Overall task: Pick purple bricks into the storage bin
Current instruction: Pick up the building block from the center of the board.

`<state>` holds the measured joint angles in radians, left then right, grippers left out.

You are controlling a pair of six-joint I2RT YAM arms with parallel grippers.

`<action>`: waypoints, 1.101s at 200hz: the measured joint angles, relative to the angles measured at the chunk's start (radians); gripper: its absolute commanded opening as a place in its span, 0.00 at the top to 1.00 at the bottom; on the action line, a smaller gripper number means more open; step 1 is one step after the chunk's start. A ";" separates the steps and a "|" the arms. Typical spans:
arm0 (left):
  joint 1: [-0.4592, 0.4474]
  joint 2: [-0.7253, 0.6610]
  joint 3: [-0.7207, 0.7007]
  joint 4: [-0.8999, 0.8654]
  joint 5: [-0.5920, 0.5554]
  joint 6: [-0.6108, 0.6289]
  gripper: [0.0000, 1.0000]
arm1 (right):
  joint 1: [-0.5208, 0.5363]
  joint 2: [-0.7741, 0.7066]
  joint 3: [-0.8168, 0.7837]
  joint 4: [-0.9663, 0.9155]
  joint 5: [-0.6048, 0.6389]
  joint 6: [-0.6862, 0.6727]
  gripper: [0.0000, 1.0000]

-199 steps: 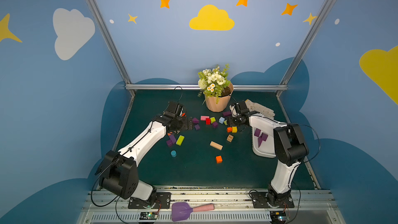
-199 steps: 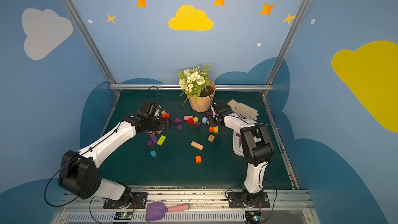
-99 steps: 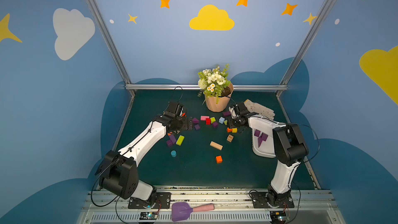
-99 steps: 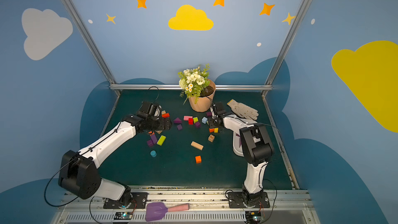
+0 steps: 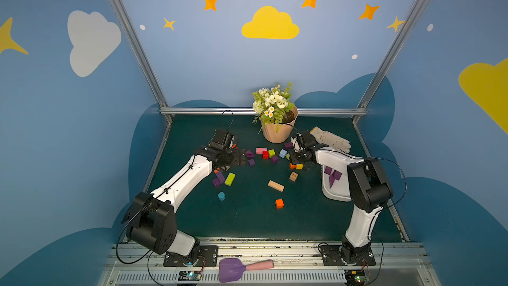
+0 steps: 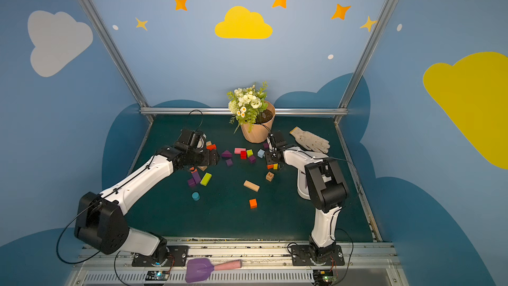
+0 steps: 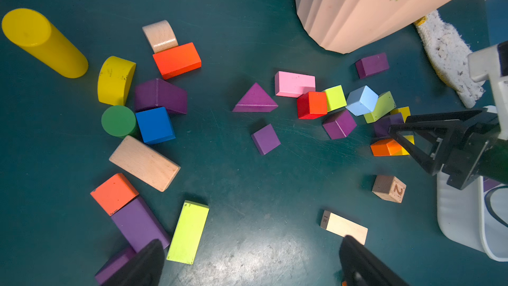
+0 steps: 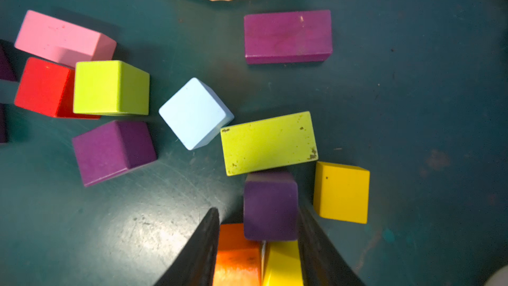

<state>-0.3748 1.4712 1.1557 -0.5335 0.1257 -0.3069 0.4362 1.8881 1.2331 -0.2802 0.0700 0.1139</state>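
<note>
Right gripper (image 8: 257,211) has pulled its jaws closer together. They stand part open around a purple cube (image 8: 270,202), and one finger touches it. Left gripper (image 7: 251,242) is wide open above the bench (image 7: 247,202). Some purple bricks (image 5: 334,176) lie in the white storage bin (image 5: 335,197) under the right arm.

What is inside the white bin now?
In a top view the white bin holds a few purple bricks. The right arm covers part of it, so more may be hidden.
</note>
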 measured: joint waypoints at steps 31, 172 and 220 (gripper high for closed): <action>0.000 0.000 0.000 0.002 0.001 0.000 0.00 | 0.002 0.000 0.000 -0.001 0.010 -0.004 0.53; 0.000 -0.002 0.000 0.005 0.000 0.007 0.00 | 0.011 0.061 0.049 -0.033 0.061 -0.025 0.54; 0.000 -0.002 0.000 0.005 0.000 0.008 0.00 | 0.012 0.082 0.062 -0.038 0.061 -0.026 0.63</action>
<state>-0.3748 1.4696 1.1557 -0.5282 0.1257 -0.2993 0.4480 1.9697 1.2949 -0.3183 0.1310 0.0883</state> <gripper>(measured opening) 0.999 0.401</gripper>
